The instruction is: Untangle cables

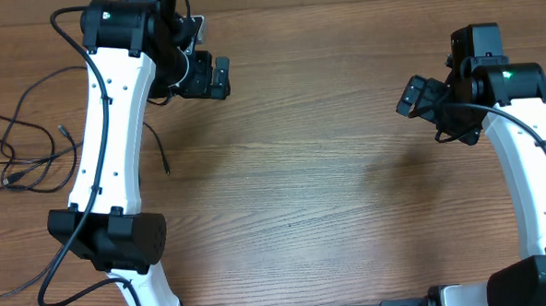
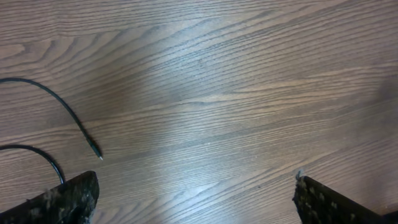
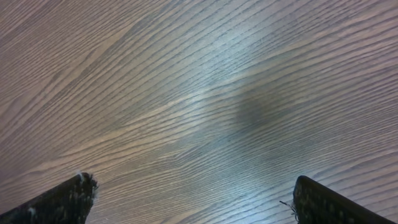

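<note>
Black cables [image 1: 14,173] loosely tangled near the left edge of the wooden surface [image 1: 302,189], one plug end [image 2: 94,151] near the left gripper [image 1: 216,79], fingers wide apart, open wood between, right gripper [image 1: 416,97] fingers wide apart, well apart from the cables

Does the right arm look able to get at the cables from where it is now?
Probably not. The cables lie far off to the left, the right gripper hangs open on the opposite side, and the left arm stands between them.
</note>
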